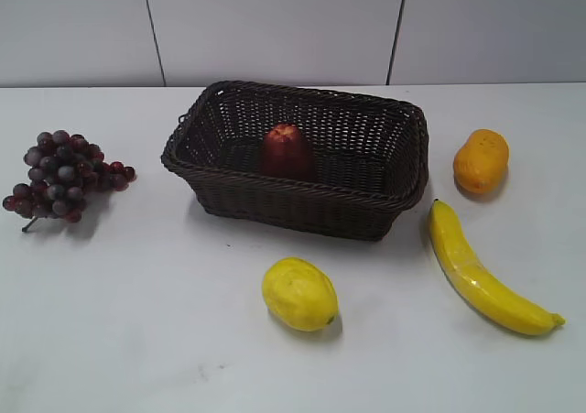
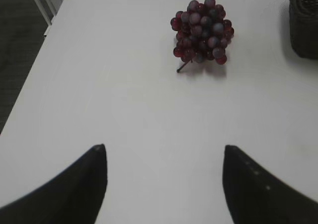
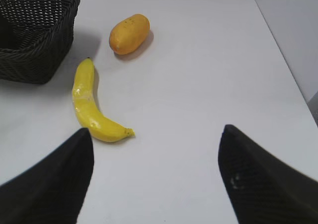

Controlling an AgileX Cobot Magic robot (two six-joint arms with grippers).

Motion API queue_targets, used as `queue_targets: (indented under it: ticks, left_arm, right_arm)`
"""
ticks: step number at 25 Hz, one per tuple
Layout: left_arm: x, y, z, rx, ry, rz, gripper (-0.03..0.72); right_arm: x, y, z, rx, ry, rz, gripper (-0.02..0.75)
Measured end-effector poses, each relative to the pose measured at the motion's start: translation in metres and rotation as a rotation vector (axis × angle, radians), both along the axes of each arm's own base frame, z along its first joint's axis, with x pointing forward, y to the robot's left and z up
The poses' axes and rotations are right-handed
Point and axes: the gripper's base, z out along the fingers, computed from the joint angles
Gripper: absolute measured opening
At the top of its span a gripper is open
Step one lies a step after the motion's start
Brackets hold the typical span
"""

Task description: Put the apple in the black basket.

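Now the left hand [image 2: 164, 157] hovers spread wide over bare white bench [image 2: 124, 110], its two dark fingers far apart with nothing between them. Ahead of it lies the bunch of purple-red grapes [image 2: 202, 31], stem pointing back toward the hand, and a corner of the black basket [image 2: 304, 20] shows at the upper right edge of that view. The right hand [image 3: 155, 134] is likewise wide apart and holds nothing; its fingers frame open bench, with the tip of the banana [image 3: 89, 107] lying just ahead of the left finger.

Taking the black basket [image 1: 298, 207] as the landmark: the apple [image 1: 287, 151] sits inside it, upright, near the middle of the basket floor and apart from the walls as far as can be seen, its paler top facing up. The grapes [image 1: 62, 175] lie well to the left of the basket. The lemon [image 1: 299, 293] rests on the bench in front of the basket, near its front wall but not touching. The banana [image 1: 481, 271] lies in front and to the right of the basket, its dark tip close to the front right corner. An orange-yellow fruit [image 1: 481, 160] sits to the right of the basket, beyond the banana.
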Motion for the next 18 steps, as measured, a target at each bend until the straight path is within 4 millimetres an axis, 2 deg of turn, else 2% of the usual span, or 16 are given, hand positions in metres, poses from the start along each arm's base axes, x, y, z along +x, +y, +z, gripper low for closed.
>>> queue_targets:
  ticks: [18]
  left_arm:
    - [-0.0016,-0.0003,0.0,-0.002,-0.012,0.034,0.544]
  right_arm:
    - [0.0,0.0,0.0,0.0,0.0,0.0,0.588]
